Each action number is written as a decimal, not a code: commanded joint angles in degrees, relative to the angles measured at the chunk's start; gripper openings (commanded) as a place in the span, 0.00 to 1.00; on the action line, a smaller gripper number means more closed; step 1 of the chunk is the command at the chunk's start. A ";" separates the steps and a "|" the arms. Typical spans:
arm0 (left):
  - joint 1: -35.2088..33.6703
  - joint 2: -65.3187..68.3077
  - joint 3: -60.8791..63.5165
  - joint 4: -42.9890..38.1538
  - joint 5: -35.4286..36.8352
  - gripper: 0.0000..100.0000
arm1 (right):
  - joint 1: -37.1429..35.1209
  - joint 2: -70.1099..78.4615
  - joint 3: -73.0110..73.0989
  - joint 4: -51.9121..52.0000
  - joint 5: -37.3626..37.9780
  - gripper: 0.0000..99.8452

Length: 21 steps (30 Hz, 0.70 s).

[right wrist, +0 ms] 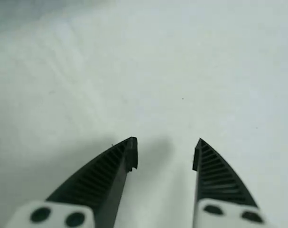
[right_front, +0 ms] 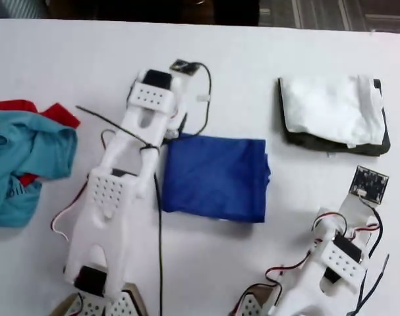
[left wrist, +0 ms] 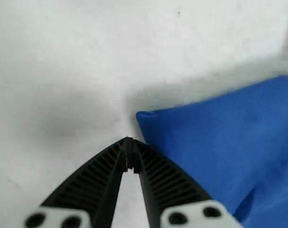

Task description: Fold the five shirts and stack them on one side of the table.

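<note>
The left jaws were pressed together, their ribbed black tips meeting with no gap and nothing between them, low over the bench (left wrist: 63, 71). Just beside those tips lay a corner of the blue shirt (left wrist: 219, 142), its folded cloth spreading away past the jaws on one side. Whether tip and cloth touched could not be told. Ahead of the tips ran the white bench top.

The right jaws stood apart, a wide gap between the two tips. They held nothing, and the bench surface lay under and ahead of them.

From above, the left arm (right_front: 120, 191) stretched out to the blue shirt's far corner. The shirt lay as a flat folded rectangle on the middle of the bench, between the two arms. The right arm (right_front: 338, 260) sat drawn in by the bench's near edge, well apart from the blue shirt.

Beyond the right arm, a folded white shirt (right_front: 331, 108) lay on top of a folded dark shirt (right_front: 368, 148), whose edges showed around it. On the side of the left arm away from the blue shirt, a teal shirt (right_front: 28, 164) lay crumpled and unfolded. It rested on a red shirt (right_front: 61, 113), which showed at the heap's far edge.
</note>
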 commanded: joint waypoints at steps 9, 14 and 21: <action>3.43 -2.90 -0.57 -0.88 2.64 0.03 | -0.40 -1.36 -0.35 -1.10 -0.35 0.19; 4.84 -3.52 -2.59 2.02 3.87 0.03 | -0.40 -1.36 -0.35 -1.10 -0.35 0.19; 4.57 -3.87 -13.05 7.65 3.87 0.03 | -0.40 -1.36 -0.35 -1.10 -0.35 0.19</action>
